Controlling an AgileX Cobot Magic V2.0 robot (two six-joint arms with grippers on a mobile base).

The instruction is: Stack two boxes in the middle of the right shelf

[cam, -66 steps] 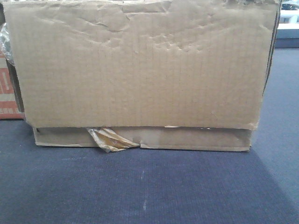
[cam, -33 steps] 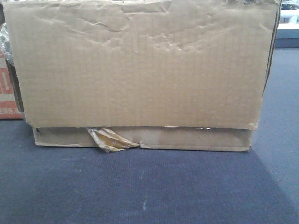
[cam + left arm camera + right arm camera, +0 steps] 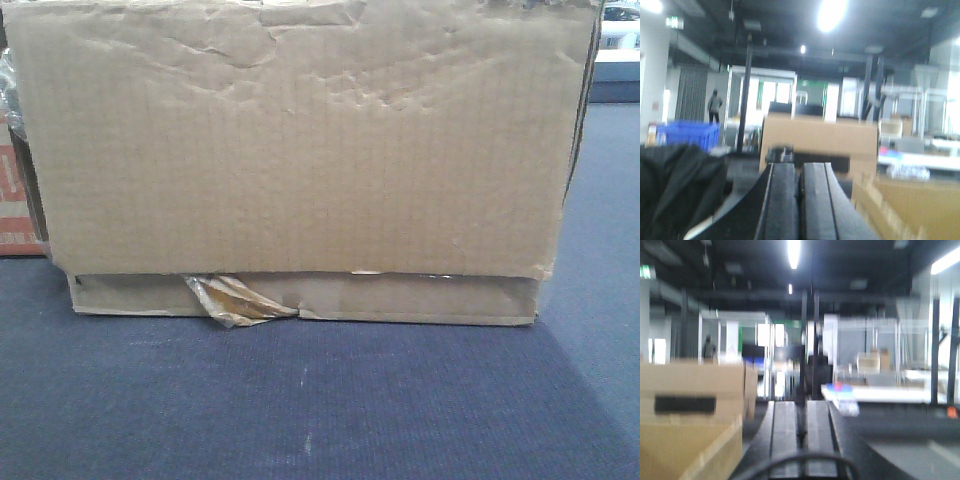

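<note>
Layout is staying the same as a second ago: tall box [image 3: 300, 140] resting on flat box [image 3: 400, 298], on blue carpet [image 3: 320, 400]. Tall box is overrunning the frame top, hiding most of a red carton [image 3: 10, 200] on the left. Wrist views are blurring. Left gripper [image 3: 799, 172] and right gripper [image 3: 801, 412] are pointing level, fingers together, gripping nothing.

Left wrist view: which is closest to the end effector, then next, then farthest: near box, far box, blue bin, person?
1. near box, lower right.
2. far box, middle, and blue bin, left: too close to call.
3. person, far back left.
</note>
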